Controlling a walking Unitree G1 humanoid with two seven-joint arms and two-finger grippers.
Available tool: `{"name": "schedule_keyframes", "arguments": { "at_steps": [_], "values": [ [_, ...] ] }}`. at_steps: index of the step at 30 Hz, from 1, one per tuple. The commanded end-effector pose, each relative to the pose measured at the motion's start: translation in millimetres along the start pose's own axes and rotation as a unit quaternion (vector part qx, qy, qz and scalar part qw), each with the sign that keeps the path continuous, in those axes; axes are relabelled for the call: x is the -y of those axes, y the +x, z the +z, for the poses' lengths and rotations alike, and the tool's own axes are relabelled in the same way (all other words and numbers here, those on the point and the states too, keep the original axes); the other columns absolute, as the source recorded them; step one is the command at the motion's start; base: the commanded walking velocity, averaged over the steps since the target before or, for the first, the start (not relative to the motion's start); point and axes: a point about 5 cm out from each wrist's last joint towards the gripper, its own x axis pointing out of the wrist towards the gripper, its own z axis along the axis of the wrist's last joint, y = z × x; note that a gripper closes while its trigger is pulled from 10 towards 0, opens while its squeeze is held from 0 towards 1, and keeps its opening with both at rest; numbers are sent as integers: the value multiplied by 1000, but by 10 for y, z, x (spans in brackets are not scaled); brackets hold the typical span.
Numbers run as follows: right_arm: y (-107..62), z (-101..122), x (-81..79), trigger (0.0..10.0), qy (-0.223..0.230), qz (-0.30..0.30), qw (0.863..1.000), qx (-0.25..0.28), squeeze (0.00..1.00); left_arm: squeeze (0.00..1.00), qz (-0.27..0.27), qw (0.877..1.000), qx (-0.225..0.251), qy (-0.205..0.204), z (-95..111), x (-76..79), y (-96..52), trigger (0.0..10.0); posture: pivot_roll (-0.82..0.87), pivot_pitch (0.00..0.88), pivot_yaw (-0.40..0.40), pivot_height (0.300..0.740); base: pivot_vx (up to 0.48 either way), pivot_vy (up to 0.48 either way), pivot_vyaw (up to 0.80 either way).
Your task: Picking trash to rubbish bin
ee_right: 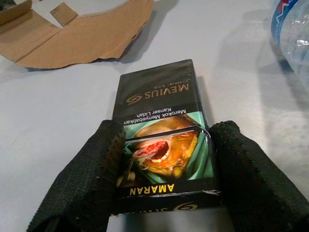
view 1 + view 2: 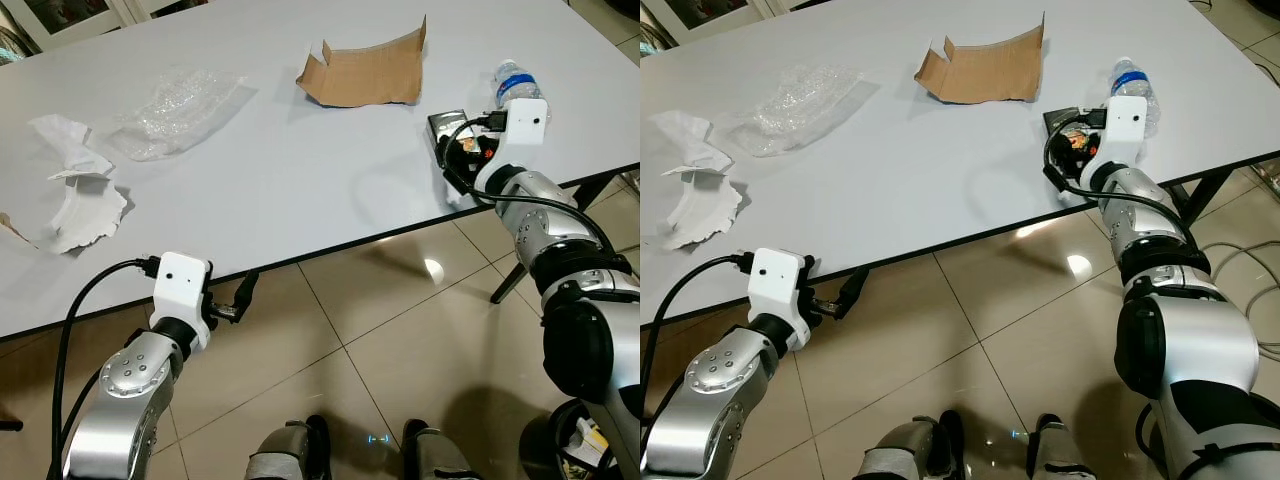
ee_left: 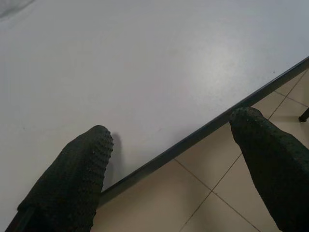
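The right gripper (image 1: 161,169) reached over the near edge of the white counter (image 2: 300,190) toward its right end, and its fingers (image 1: 82,179) were clenched on a black cigarette pack (image 1: 161,130), one pad pressed against each long side. The pack lay flat on the counter, just beside a clear plastic bottle (image 2: 515,83) lying on its side. Behind the pack, well apart, stood a torn piece of brown cardboard (image 2: 365,70), its edge curled upright. Further left a crumpled clear plastic bag (image 2: 175,110) rested on the counter, and near the left edge lay torn white paper (image 2: 80,195).

The left gripper (image 3: 176,159) hung at the counter's near edge, its fingers (image 3: 72,179) spread wide and released, grasping nothing; one fingertip sat over the white top and the other over the beige tiled floor (image 2: 400,340).
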Motion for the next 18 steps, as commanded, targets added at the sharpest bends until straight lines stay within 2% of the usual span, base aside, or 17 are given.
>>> {"name": "schedule_keyframes", "arguments": {
  "at_steps": [1, 18],
  "values": [
    [-15, -224, -29, 0, 1, 2, 999, -51, 0, 0, 6, 1000, -10, 4, -26, -23, -41, 10000, 148, 288, 167, 740, 0, 0, 0],
    [-30, -281, -21, 0, -3, 3, 998, -57, 0, 0, 7, 1000, -13, 2, -36, -22, -51, 10000, 150, 292, 165, 740, 0, 0, 0]
  ]
}}
